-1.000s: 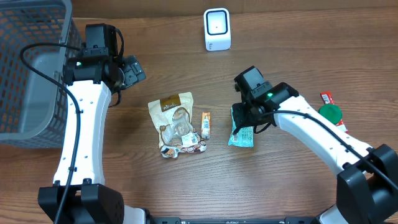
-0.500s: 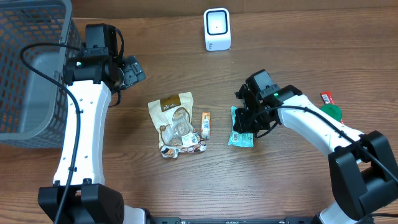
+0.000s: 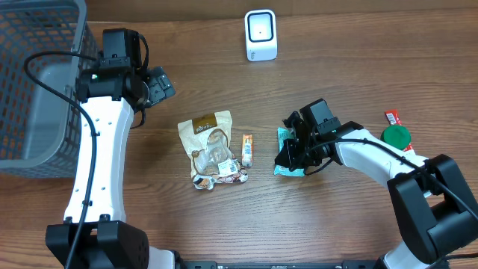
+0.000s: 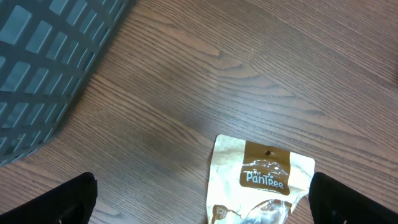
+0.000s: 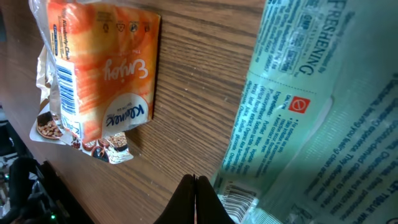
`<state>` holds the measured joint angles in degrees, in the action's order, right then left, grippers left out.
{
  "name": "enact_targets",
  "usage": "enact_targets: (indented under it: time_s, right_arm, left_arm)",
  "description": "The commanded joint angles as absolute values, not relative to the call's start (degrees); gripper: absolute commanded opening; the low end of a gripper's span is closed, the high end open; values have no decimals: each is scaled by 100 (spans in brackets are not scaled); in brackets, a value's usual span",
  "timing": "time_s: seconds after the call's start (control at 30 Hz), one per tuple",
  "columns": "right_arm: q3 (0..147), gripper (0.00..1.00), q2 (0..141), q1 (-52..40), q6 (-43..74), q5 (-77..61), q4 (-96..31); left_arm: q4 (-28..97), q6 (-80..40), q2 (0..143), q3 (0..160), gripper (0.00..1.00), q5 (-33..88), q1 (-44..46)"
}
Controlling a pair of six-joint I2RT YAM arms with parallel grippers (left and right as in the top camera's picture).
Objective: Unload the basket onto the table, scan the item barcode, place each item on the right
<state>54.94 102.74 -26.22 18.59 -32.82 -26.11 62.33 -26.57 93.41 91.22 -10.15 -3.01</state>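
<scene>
While the right gripper [image 5: 194, 184] sits closed at the edge of the teal packet [image 5: 323, 106], lying flat on the table [image 3: 336, 224] beside the orange bar [image 3: 247, 149], the pick-up is still to be made; the left gripper [image 3: 159, 84] hangs wide open, empty; next, the packet's barcode must be lifted to face the scanner [image 3: 261, 34].

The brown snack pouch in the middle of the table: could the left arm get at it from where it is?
Probably yes. The left gripper hangs open close to the brown snack pouch, with only bare wood between them. The basket stands off to the side.
</scene>
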Motion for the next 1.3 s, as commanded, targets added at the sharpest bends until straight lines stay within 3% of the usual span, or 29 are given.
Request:
enact_targets:
  time_s: [0.0, 0.33, 1.07, 1.27]
  right_arm:
    - [5474, 4, 10291, -2563, 1992, -3468, -2543]
    - [5492, 4, 10283, -2032, 1994, -4731, -2493]
    - [4897, 4, 10289, -1778, 2132, -4523, -1981]
    - [4624, 4, 10289, -1776, 2735, -4195, -1625]
  left_arm:
    - [6235, -2635, 9251, 9170, 100, -1092, -298]
    - [6233, -2633, 9251, 9168, 100, -1092, -298]
    - [6235, -2633, 9251, 9168, 100, -1092, -298]
    - [6233, -2633, 9251, 9170, 100, -1092, -298]
